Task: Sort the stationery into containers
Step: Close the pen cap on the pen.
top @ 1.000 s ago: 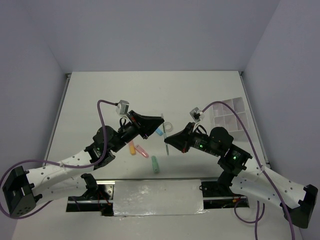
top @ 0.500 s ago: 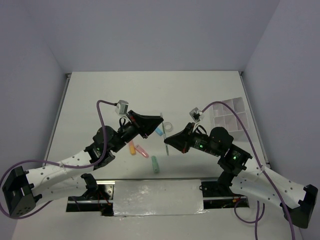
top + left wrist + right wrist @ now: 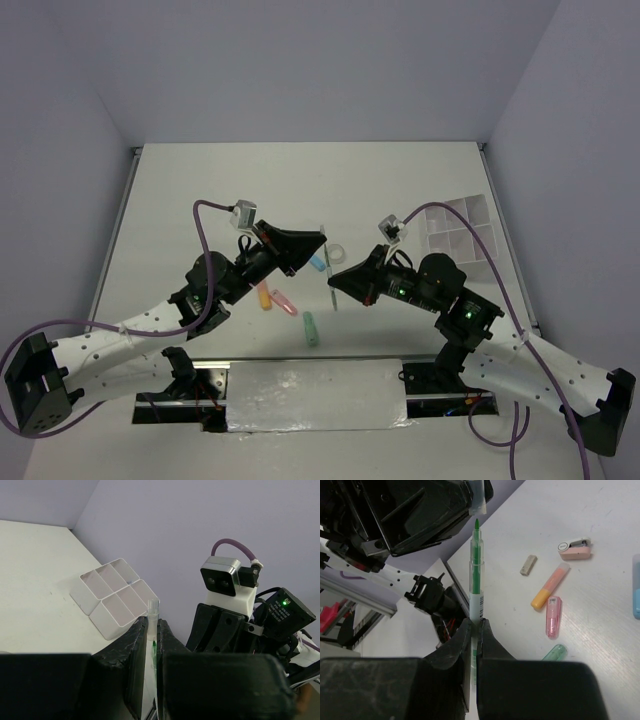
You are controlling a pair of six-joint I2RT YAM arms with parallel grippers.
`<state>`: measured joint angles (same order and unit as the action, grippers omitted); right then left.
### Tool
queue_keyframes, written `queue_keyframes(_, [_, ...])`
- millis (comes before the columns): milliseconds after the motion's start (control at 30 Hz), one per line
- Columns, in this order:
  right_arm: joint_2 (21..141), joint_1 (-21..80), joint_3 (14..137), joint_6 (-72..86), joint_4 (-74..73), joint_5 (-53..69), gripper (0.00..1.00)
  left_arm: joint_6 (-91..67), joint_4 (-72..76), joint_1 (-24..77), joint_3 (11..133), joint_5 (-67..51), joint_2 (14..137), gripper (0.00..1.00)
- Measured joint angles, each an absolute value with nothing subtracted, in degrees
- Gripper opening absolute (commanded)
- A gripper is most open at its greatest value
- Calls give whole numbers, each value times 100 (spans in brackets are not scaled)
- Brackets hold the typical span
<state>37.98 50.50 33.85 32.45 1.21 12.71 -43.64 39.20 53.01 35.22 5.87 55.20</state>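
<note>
The right gripper [image 3: 475, 630] was clenched on the barrel of a green pen [image 3: 476, 580]. The pen was held off the tabletop [image 3: 600, 510], with its bare green tip pointing away from the fingers. The left gripper [image 3: 152, 630] was clamped on a clear cap [image 3: 152, 611], which was held in line with the pen. The tip was seen right at the mouth of the cap; whether it was inside could not be told. In the top view the two grippers were seen nose to nose above the middle of the tabletop, both raised clear of it.

Loose stationery was spread on the tabletop beneath them. An orange marker [image 3: 550, 586] and a pink marker [image 3: 553, 611] were lying just beside each other, and a green marker [image 3: 555, 652] was placed nearer the arm bases. A tan eraser [image 3: 526, 565] and a small pink and white item [image 3: 575, 550] were seen near the orange marker. A blue marker [image 3: 636, 587] was cut off by the edge of the right wrist view, and in the top view a clear tape ring [image 3: 337, 253] was found just beside it.

A white tray [image 3: 455, 228], divided into square compartments, was set at the right edge of the tabletop, well apart from the loose pieces.
</note>
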Motion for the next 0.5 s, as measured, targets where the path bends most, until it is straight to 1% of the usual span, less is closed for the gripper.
queue_keyframes(500, [3986, 5050, 3575, 3177, 34, 1175, 0, -4379, 3942, 5301, 3522, 458, 5527, 5])
